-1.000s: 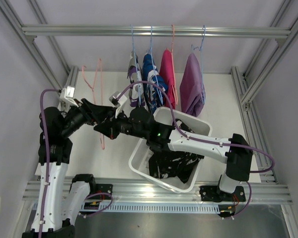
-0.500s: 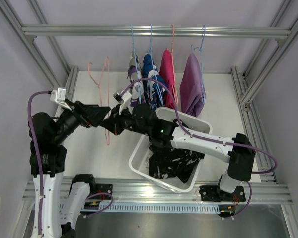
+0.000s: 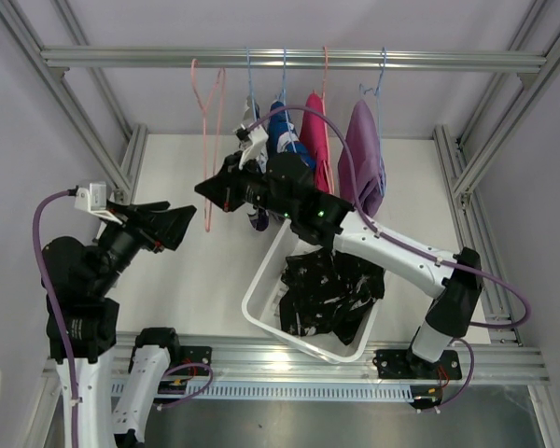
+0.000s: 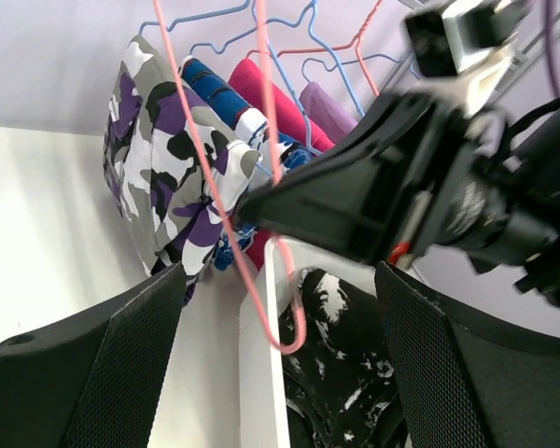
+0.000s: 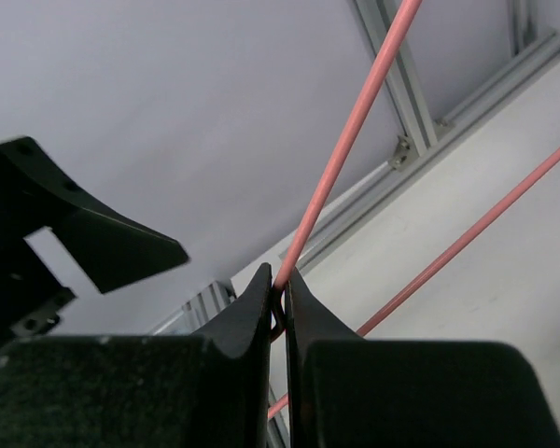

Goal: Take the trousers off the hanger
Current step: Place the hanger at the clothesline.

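Pink hanger [image 5: 345,142] pinched in right gripper [image 5: 278,283]; left gripper [image 4: 280,271] gapes wide.

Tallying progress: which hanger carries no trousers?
The bare salmon-pink hanger at far left, pinched by the right end effector; the other four carry trousers.

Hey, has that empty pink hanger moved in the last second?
Yes. The empty pink hanger, pinched in the right gripper, has risen from well below the top rail to about its level.
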`<state>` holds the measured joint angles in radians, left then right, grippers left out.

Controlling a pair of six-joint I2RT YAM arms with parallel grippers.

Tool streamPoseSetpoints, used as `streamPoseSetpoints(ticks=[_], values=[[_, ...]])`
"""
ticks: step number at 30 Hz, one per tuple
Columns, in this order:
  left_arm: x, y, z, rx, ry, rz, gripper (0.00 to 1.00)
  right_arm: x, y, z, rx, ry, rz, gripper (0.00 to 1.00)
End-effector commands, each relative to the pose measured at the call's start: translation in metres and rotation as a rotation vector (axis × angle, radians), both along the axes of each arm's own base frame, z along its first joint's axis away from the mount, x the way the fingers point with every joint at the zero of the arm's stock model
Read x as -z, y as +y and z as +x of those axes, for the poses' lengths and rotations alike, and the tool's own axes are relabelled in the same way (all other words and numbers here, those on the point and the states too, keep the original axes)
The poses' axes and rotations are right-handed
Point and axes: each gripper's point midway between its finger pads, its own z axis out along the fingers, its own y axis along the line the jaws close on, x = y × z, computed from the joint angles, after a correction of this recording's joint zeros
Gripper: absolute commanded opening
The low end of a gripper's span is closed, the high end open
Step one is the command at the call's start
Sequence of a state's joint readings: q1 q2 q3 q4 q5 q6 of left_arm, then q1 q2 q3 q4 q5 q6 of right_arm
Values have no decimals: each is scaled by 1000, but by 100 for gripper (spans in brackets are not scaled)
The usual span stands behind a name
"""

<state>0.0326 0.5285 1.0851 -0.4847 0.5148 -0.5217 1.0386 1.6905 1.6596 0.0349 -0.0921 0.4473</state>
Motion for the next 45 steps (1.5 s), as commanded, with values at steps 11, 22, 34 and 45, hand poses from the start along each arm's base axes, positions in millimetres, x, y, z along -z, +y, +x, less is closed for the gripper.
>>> streamPoseSetpoints(ticks=[11,22,34,45], values=[[19,7,10,-39,21,36,88,-36,10,20,-80,88,72,0],[59,12,22,-74,50,28,89,-46,-4,35,-64,97,84,0],[99,20,39,-114,97,69,88,-44,-13,59,-42,141,89,0],[104,25,29,-146,74,73,88,-40,-24,80,-33,203,103,0]])
